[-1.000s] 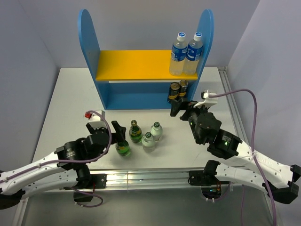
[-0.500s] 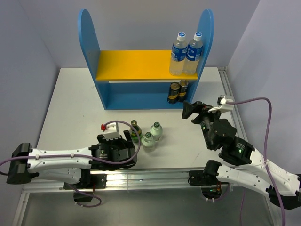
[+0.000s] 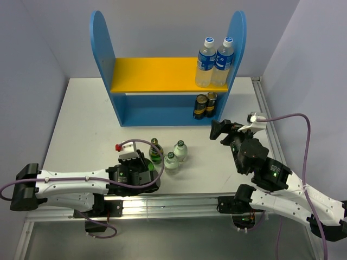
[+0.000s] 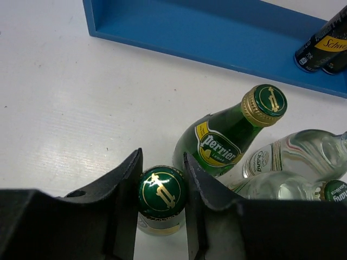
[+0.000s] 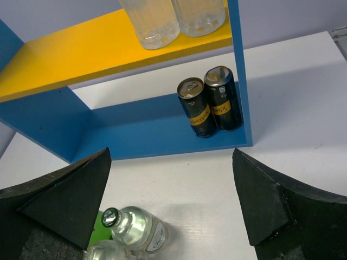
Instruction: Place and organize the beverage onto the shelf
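"At the near edge of the table [image 3: 81, 119], what has the left gripper [image 4: 162, 169] got?"

"Its two fingers [image 4: 126, 195] are closed on the neck of a green-capped bottle [image 4: 161, 190], one on each side just under the cap. Whether the bottle's base is on the table or off it cannot be told."

"And what stands around it?"

"A Perrier bottle [image 4: 223, 138] is just beside the grasped one, on the shelf side. Two clear bottles [image 4: 287, 154] are close together next to that, toward the right arm. All three stand on the table in front of the shelf."

"Where is the shelf [image 3: 152, 75] itself?"

"At the far side of the table, a little clear of the back wall, with its open front facing the arms. Two water bottles [image 3: 206, 62] stand side by side at the right end of the yellow upper board, next to the right side panel. Below them, two dark cans [image 5: 198, 108] stand touching each other in the right corner of the blue lower level."

"And the right gripper [image 5: 171, 162]?"

"It hangs in front of the shelf's right end, facing the cans and well apart from them. Its fingers are spread wide with nothing between them."
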